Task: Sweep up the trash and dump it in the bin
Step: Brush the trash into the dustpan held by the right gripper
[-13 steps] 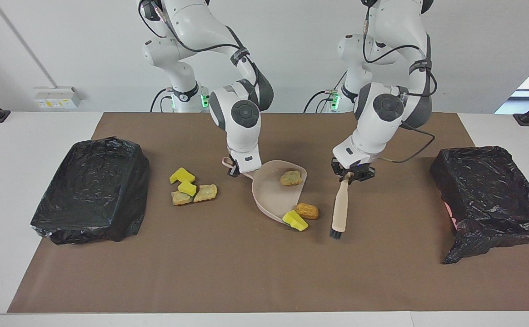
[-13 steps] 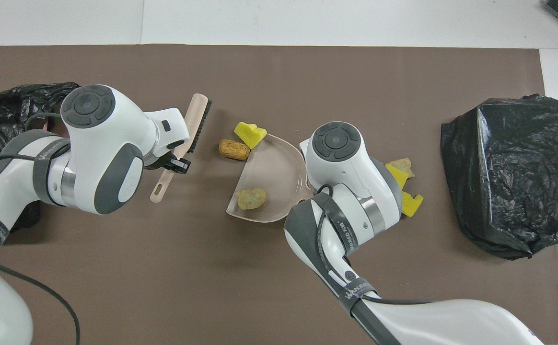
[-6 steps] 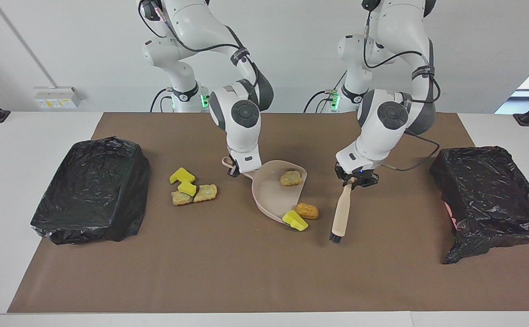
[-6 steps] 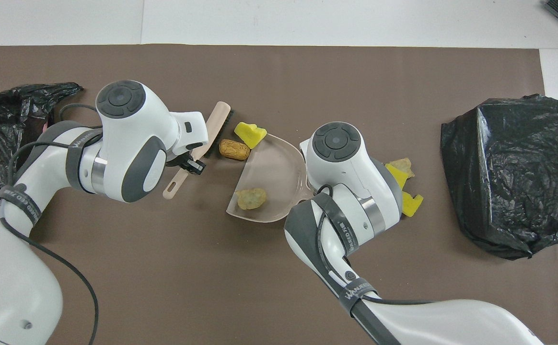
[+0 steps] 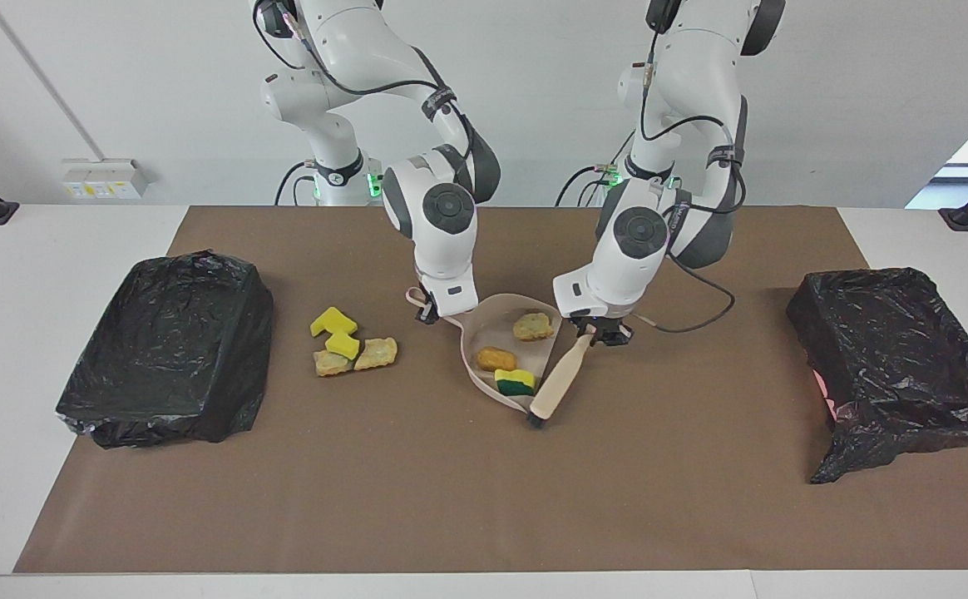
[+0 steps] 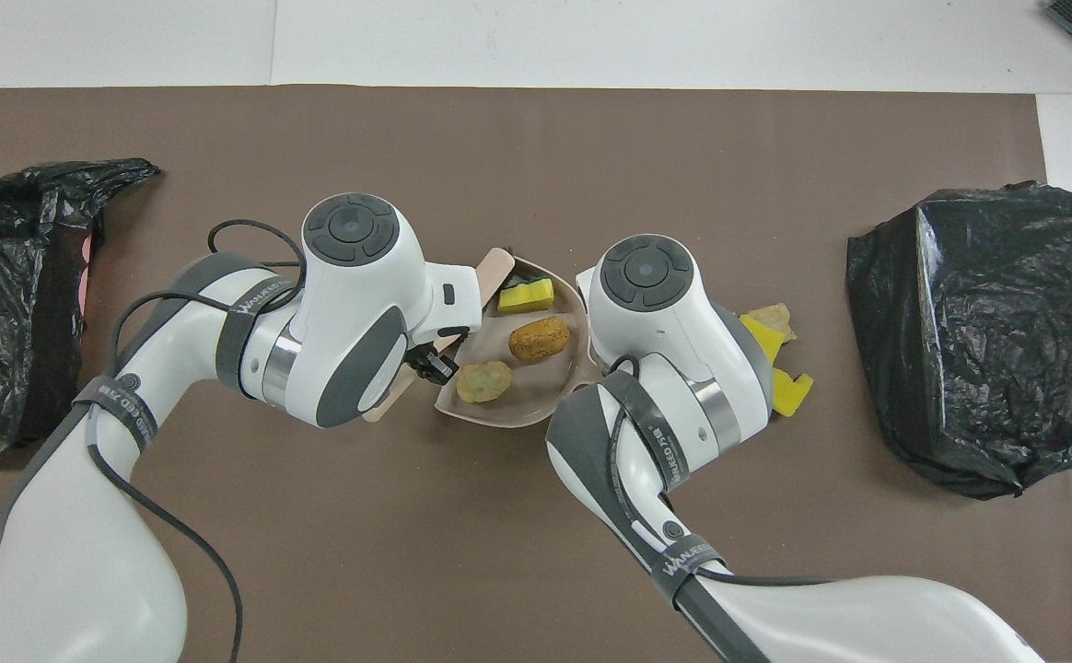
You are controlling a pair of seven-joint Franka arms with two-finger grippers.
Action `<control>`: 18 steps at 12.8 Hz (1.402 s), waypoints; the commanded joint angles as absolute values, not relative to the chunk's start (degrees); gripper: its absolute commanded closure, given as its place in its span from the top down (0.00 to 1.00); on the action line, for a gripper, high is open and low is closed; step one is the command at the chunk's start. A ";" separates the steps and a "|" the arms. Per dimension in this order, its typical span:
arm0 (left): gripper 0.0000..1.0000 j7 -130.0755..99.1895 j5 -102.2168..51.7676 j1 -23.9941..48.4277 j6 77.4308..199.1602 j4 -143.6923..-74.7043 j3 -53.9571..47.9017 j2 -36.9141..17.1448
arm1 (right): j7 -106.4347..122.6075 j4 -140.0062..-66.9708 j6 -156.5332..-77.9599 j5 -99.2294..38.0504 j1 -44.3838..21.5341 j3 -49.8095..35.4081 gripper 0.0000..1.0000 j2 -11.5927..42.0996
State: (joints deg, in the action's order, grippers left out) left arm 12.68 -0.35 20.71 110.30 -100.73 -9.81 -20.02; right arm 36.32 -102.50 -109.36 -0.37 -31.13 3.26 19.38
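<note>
Holding the dustpan [image 5: 505, 353] handle, the right gripper [image 5: 432, 314] is clamped; the left gripper [image 5: 599, 333] is clamped on the brush [image 5: 557, 381] at mid-frame. Three trash pieces [image 5: 501, 358] lie in the pan, while four more [image 5: 351, 349] sit centre-left. Tilting the pan in transit could spill them.

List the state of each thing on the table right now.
dustpan: on the mat, three trash bits inside, handle held by right gripper
brush: held by left gripper, head at the pan's open edge
loose trash pile: unswept
two black-bagged bins: nothing visible inside
</note>
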 commanded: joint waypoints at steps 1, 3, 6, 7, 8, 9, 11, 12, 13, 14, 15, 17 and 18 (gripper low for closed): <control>0.00 13.10 -0.09 20.83 106.09 -100.37 -9.67 -17.41 | 34.45 -104.94 -111.36 -0.26 -30.76 2.99 0.00 17.93; 0.00 12.05 -0.09 20.83 103.90 -100.46 -9.49 -15.65 | 34.45 -104.94 -111.36 -0.26 -30.76 2.99 0.00 17.93; 0.00 0.24 -0.09 22.22 100.55 -101.77 -9.49 -14.07 | 34.98 -104.50 -111.36 -0.18 -30.76 2.99 0.00 18.10; 0.00 -5.65 0.17 23.54 100.55 -102.73 -9.58 -13.37 | 35.15 -104.24 -111.27 -0.18 -30.76 2.99 0.00 18.19; 0.00 -7.97 0.44 24.69 100.81 -103.70 -9.49 -12.66 | 35.24 -103.89 -111.10 -0.09 -30.50 3.08 0.00 18.11; 0.00 -10.78 0.44 24.70 100.64 -104.32 -9.49 -12.22 | 35.94 -103.45 -110.57 -0.09 -30.06 3.08 0.00 17.84; 0.00 -21.40 0.53 25.22 102.29 -108.34 -9.49 -9.25 | 38.48 -103.36 -110.39 0.00 -28.75 3.16 0.00 16.79; 0.00 -23.19 0.53 25.92 103.17 -111.15 -9.49 -6.97 | 39.19 -103.36 -110.30 0.00 -28.48 3.16 0.00 16.79; 0.00 -23.46 0.53 25.93 104.49 -114.40 -9.58 -4.16 | 39.20 -103.36 -110.30 0.00 -28.48 3.16 0.00 16.79; 0.00 -24.86 0.44 26.01 106.68 -117.83 -9.58 -1.09 | 39.20 -103.36 -110.30 0.00 -28.56 3.16 0.00 16.79; 0.00 -27.40 0.44 26.19 108.53 -121.25 -9.67 1.38 | 39.20 -103.36 -110.30 -0.09 -28.56 3.16 0.00 16.79; 0.00 -34.59 0.00 29.78 114.66 -129.07 -9.76 6.04 | 39.29 -103.27 -110.30 0.00 -28.30 3.51 0.00 16.00; 0.00 -38.72 -0.09 31.45 118.79 -133.20 -9.76 8.33 | 39.98 -103.18 -109.78 0.17 -27.00 3.60 0.00 15.21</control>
